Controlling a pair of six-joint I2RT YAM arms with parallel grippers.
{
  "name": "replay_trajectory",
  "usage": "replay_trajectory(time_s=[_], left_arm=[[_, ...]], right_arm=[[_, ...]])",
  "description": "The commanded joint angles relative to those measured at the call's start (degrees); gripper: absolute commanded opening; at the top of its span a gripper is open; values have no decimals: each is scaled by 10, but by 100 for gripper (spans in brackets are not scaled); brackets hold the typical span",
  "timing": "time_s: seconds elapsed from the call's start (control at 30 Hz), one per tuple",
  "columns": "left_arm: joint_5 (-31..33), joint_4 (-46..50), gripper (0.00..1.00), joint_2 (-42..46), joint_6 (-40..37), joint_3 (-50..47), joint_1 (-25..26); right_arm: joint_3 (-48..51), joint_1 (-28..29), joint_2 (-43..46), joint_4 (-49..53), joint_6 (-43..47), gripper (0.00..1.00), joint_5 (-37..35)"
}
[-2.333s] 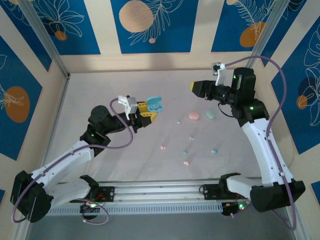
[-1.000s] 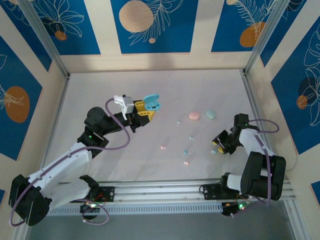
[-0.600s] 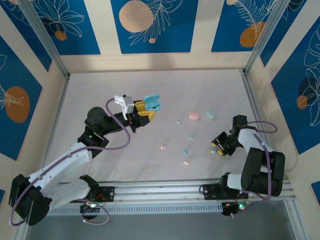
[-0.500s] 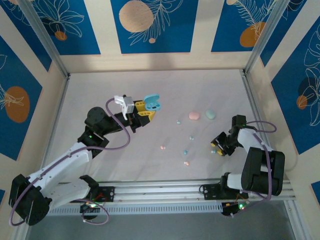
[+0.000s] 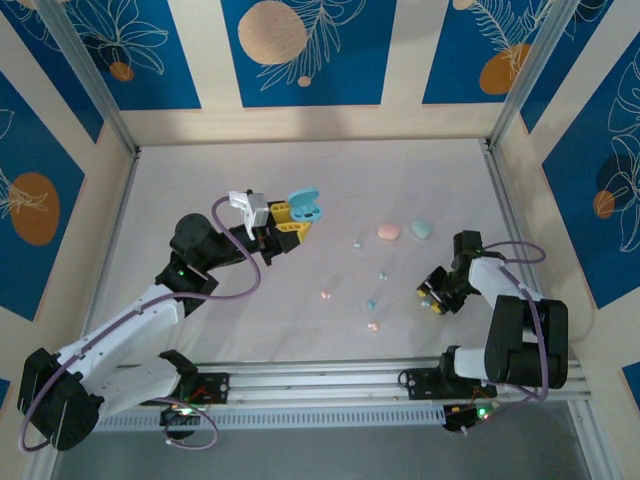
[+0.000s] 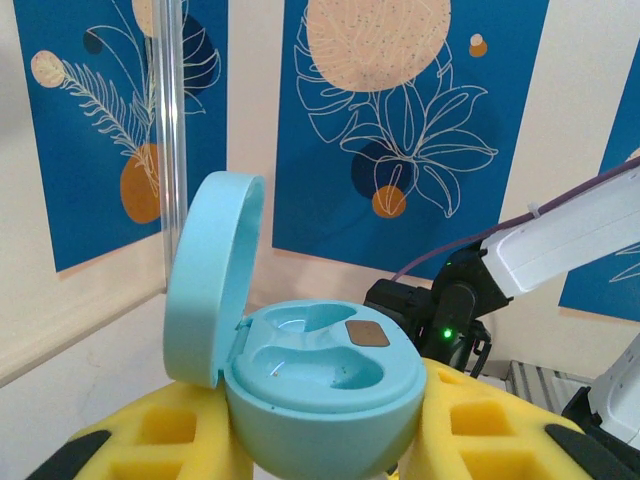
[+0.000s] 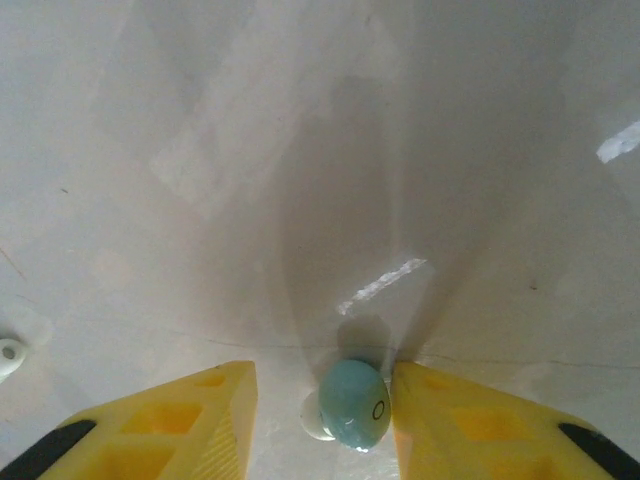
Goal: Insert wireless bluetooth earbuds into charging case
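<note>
No earbud is seated yet; the left pincer (image 5: pixel 291 226) grips the open blue case (image 6: pixel 320 372), its wells empty; the right pincer (image 7: pixel 325 420), parted, straddles a teal earbud (image 7: pixel 354 403) on the table (image 5: pixel 300 170); other earbuds (image 5: pixel 372 327) lie between the pincers.

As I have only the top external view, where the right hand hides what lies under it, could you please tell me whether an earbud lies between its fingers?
Observer: Yes, a teal earbud rests on the table between the right hand's yellow fingers, with a gap showing on one side of it.
Operator: Thank you; is the other side ready to receive it?
Observer: The left hand holds the light blue case with its lid open, and both sockets look empty.
</note>
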State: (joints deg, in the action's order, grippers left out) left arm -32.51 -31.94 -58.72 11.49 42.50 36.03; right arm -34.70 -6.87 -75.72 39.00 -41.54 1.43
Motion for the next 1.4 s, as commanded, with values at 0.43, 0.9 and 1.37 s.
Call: replay_trajectory(time_s=[0.43,0.9,1.37], left_arm=[[-2,-2,22,-4,-4,11,8],[-2,5,23,-4,-4,12,7],[-2,9,24,-5,-5,11,8]], right_arm=[[-44,61,-35,0,29,34,10],[-76,73,-62,9,44,35,-21],[-108,99,-105,8,68,33,-25]])
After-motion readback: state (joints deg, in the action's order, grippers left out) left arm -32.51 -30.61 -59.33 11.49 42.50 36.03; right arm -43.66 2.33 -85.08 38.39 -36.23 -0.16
